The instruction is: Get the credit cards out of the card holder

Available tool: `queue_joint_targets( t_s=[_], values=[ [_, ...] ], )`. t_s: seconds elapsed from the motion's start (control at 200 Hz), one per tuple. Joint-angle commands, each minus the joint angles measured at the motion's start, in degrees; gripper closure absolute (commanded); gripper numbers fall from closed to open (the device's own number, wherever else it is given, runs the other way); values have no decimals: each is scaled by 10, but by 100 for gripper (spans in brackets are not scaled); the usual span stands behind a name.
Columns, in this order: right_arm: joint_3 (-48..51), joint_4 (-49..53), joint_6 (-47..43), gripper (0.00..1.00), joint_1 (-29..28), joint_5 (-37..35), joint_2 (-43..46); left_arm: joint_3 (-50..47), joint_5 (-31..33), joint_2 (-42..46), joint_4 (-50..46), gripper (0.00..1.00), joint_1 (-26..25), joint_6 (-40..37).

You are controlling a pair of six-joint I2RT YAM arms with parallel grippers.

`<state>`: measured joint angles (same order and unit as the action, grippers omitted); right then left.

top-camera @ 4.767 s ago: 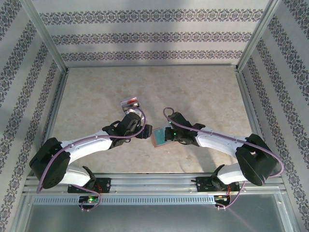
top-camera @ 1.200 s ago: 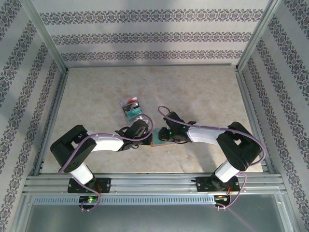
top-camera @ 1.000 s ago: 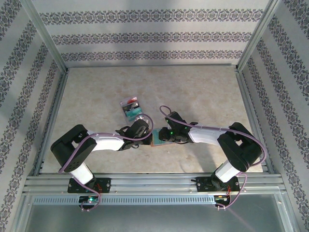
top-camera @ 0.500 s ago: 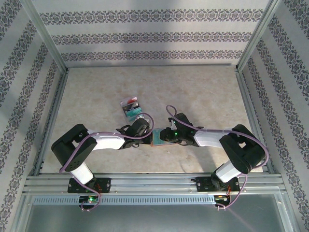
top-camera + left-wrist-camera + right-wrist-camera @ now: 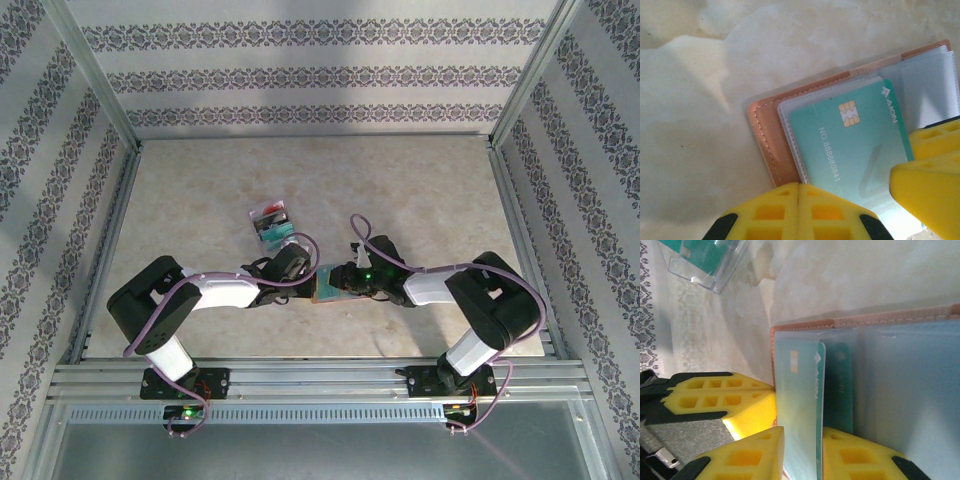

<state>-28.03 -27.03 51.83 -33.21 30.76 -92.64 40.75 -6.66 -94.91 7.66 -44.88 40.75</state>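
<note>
Two sets of fingers meet over the card holder (image 5: pixel 326 287), which lies open on the surface (image 5: pixel 420 190) near its front edge, midway between my two arms. My left fingers (image 5: pixel 798 194) are nearly shut, their tips set down at the near edge of the holder, where the brown leather border meets the clear sleeve (image 5: pixel 920 85). I judge they are there as a weight, pinning the holder flat so it does not travel with the card.

My right fingers (image 5: pixel 771 445) are part open around the teal card (image 5: pixel 797 405), straddling its near edge with one finger on either face. The card stands tilted up out of its pocket, and a second, darker teal card (image 5: pixel 840 390) sits behind it under the sleeve. Holding by the long edge looks right for drawing the card straight out along the pocket; if the left tips slip, the whole holder could drag with it.

Further back and to the left, well apart from the holder, sits the pile of cards (image 5: pixel 272 222), red, dark and teal.

That surface is pale, mottled like stone, and matte. Walls of striped, floral-patterned wallpaper (image 5: pixel 320 75) close it in on three sides, with aluminium rails (image 5: pixel 300 385) along the front where my bases are bolted.
</note>
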Motion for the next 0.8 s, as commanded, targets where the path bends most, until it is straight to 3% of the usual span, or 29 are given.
queue_joint_targets(
  t_s=[0.0,0.355,0.794],
  values=[
    [4,-72,16,75,-2,34,-13,8,-1,-18,-31,94,2,-12],
    [44,-185,55,81,38,83,-6,14,26,-16,-68,97,3,-16],
    [66,-231,72,81,60,97,-21,22,33,-23,-80,98,3,-18]
  ],
)
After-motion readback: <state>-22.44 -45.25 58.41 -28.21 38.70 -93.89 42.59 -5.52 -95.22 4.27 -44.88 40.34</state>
